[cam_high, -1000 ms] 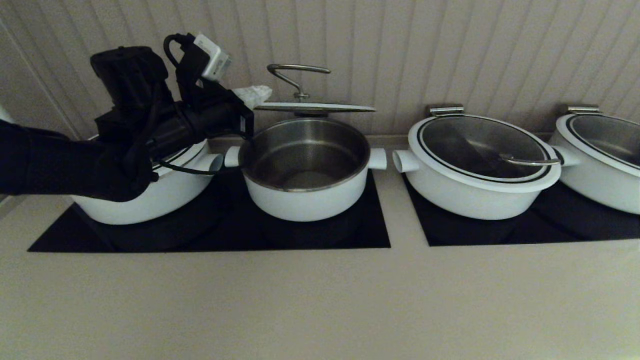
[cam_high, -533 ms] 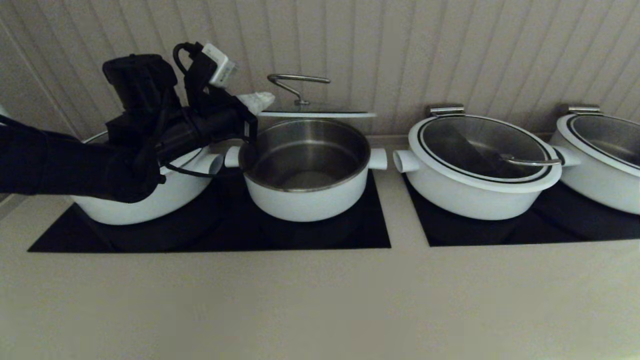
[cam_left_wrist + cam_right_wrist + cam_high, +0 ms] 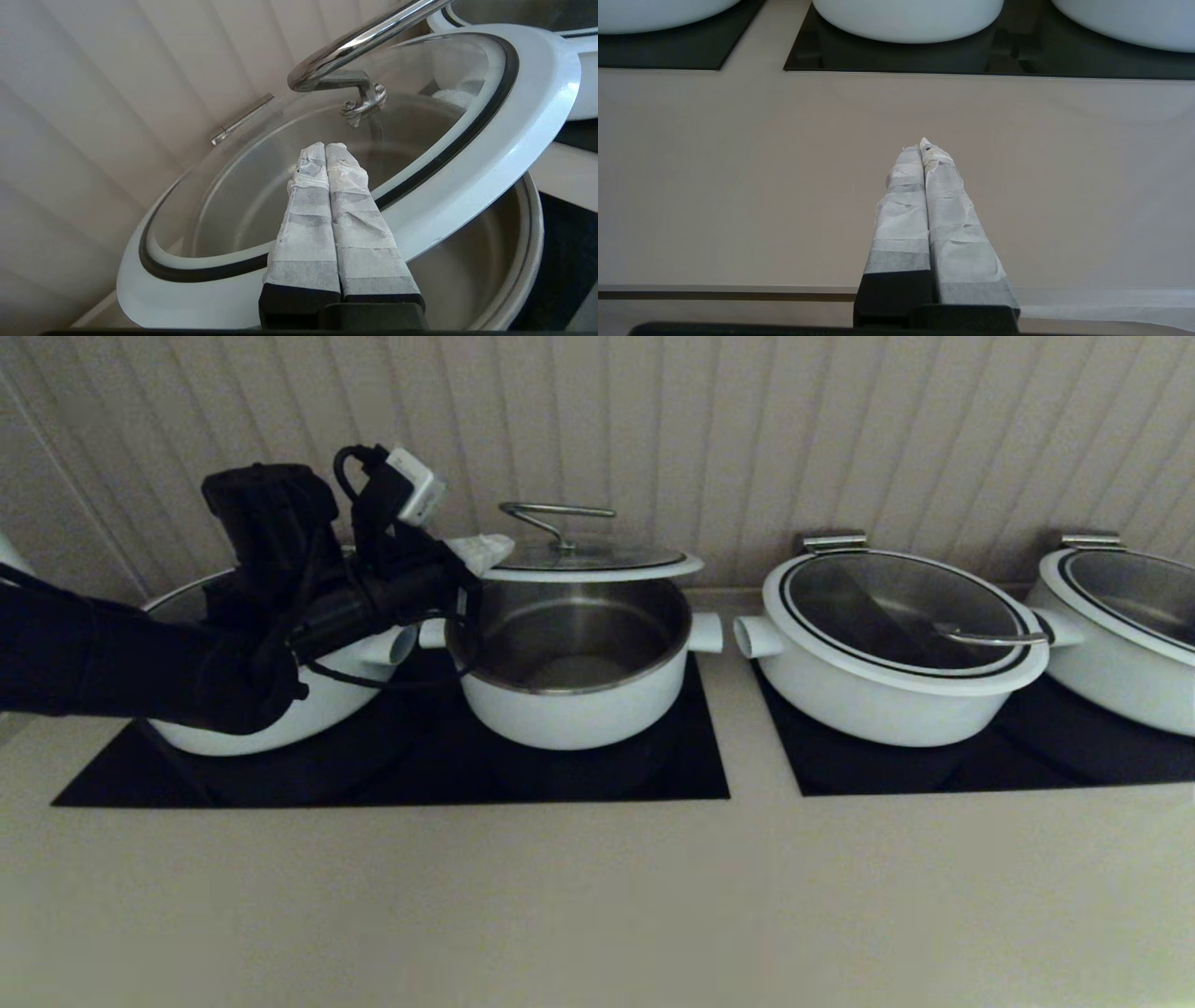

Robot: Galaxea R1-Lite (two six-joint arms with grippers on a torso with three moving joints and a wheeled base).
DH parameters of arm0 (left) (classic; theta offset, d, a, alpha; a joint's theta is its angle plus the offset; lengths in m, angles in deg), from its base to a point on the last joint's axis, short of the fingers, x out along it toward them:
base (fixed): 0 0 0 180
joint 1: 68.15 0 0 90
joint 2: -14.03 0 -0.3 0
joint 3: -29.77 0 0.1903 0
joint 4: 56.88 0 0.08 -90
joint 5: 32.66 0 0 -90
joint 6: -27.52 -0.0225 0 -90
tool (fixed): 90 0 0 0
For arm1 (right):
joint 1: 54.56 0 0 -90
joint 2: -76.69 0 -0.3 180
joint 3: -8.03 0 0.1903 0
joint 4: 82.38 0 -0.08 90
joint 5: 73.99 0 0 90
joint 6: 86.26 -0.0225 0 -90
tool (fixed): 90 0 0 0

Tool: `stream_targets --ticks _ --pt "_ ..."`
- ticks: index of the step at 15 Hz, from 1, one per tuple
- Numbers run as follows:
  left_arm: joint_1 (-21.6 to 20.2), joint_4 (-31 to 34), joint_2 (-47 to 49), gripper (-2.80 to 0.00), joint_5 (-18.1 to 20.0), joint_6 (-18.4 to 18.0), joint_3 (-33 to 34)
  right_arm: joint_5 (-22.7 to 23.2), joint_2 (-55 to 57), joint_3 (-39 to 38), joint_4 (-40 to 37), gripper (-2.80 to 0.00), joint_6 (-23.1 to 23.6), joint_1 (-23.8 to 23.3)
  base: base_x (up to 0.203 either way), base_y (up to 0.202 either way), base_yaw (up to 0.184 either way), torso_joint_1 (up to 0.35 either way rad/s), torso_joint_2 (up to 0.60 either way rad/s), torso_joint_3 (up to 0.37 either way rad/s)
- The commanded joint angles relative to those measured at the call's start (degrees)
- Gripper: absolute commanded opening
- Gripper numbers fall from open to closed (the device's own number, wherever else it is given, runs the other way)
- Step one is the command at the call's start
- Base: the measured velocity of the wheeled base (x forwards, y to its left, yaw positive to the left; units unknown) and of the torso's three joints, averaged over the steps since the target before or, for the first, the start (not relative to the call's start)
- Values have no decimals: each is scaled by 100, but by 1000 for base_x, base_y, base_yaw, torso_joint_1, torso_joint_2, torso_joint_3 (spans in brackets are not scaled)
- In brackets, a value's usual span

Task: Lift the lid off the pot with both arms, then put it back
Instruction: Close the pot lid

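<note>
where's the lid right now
In the head view the lid sits tilted over the back of the open pot, left of centre. The left end effector is shut against its left rim.

A wall of pale vertical panels (image 3: pixel 840 429) runs behind a beige table (image 3: pixel 597 896). Two black glass cooktops (image 3: pixel 392 775) are set into its surface.

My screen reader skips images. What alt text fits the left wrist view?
The left tool, fingers shut, lies over the rim of the lid, which hangs tilted above the open pot. A ribbed wall stands behind.
</note>
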Motion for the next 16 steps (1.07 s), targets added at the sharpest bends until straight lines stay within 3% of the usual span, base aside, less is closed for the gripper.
stream_targets --ticks 1,3,6,16 --pt "1 -24 -7 -280 13 -46 84 1 -2 0 2 -280 4 0 0 0 0 0 0 0" --pt "1 -59 -15 -280 15 -74 218 1 6 0 1 -280 4 0 0 0 0 0 0 0" --pt "1 -676 76 -280 14 -67 478 1 -2 0 3 -280 4 0 0 0 0 0 0 0" --pt "-8 -949 196 -280 13 -66 918 1 -2 0 2 -280 4 0 0 0 0 0 0 0"
